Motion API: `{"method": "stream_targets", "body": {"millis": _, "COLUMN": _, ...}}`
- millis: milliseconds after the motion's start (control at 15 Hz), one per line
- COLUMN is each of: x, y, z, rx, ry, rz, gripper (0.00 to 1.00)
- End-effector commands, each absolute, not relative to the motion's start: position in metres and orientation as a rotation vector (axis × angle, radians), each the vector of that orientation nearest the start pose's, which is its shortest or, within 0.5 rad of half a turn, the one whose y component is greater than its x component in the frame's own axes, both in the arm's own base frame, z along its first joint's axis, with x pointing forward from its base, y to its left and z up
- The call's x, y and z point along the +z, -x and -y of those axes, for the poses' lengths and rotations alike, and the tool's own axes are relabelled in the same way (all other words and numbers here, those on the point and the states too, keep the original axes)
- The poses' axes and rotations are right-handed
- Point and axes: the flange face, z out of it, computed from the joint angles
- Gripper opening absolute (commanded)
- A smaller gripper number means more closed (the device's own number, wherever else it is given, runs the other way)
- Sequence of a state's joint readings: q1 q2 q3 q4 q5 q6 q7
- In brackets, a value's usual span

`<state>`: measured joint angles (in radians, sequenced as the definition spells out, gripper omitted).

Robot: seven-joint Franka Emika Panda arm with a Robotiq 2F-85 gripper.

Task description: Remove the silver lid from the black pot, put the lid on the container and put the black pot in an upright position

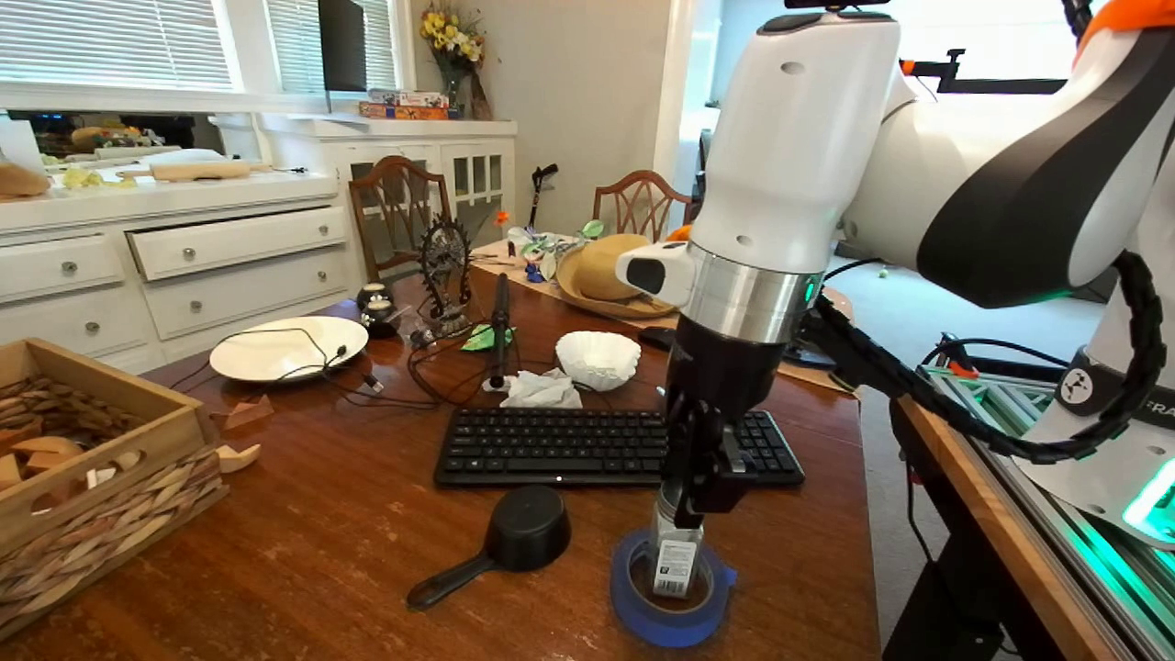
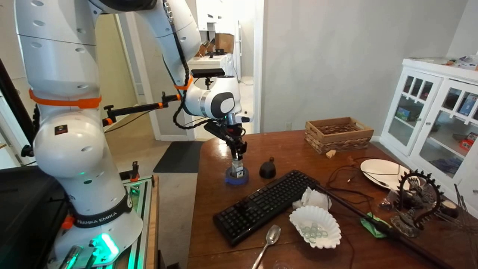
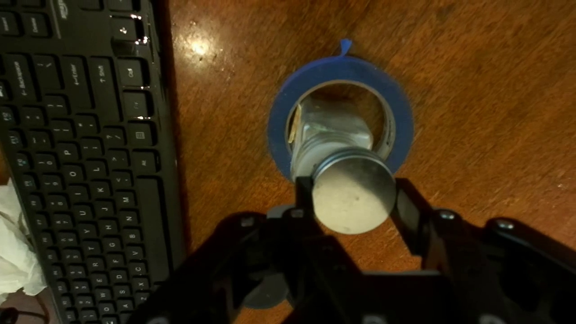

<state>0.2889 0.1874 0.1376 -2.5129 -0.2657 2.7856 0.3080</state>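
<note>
Pincer clamped on round silver metal lid atop clear squarish container; placement step, looks nearly done. Next: release, rise, flip mouth-down long-handled black pot upright.

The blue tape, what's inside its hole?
Inside the tape is the lower part of a jar, with a bit of table beside it. Whatever is under the jar is covered, so I can't see it.

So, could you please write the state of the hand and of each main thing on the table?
Hand: closed on the lid.
Lid: over the jar; whether seated, unclear.
Jar: standing inside the tape.
Tape: lying flat, end loose.
Pot: upside down.
Bowl: upright, holding clear beads.
Basket: upright, holding wooden pieces.
Plate: face up, cable across it.
</note>
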Motion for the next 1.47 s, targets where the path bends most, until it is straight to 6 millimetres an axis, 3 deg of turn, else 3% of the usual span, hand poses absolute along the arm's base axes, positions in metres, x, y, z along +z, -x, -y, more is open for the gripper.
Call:
{"method": "stream_targets", "body": {"millis": 0, "x": 0.22, "y": -0.42, "z": -0.208, "rx": -0.153, "ry": 3.128, "rz": 0.552, "gripper": 0.22}}
{"method": "stream_targets", "body": {"millis": 933, "x": 0.199, "y": -0.425, "z": -0.198, "rx": -0.071, "ry": 3.17, "rz": 0.472, "gripper": 0.22}}
{"method": "stream_targets", "body": {"millis": 1000, "x": 0.201, "y": -0.425, "z": -0.199, "rx": -0.069, "ry": 3.173, "rz": 0.472, "gripper": 0.72}}
{"method": "stream_targets", "body": {"millis": 1067, "x": 0.201, "y": -0.425, "z": -0.199, "rx": -0.065, "ry": 3.174, "rz": 0.47, "gripper": 0.73}}
{"method": "stream_targets", "body": {"millis": 1333, "x": 0.21, "y": -0.422, "z": -0.201, "rx": -0.066, "ry": 3.173, "rz": 0.481, "gripper": 0.99}}
{"method": "stream_targets", "body": {"millis": 1400, "x": 0.215, "y": -0.421, "z": -0.202, "rx": -0.08, "ry": 3.171, "rz": 0.486, "gripper": 1.0}}
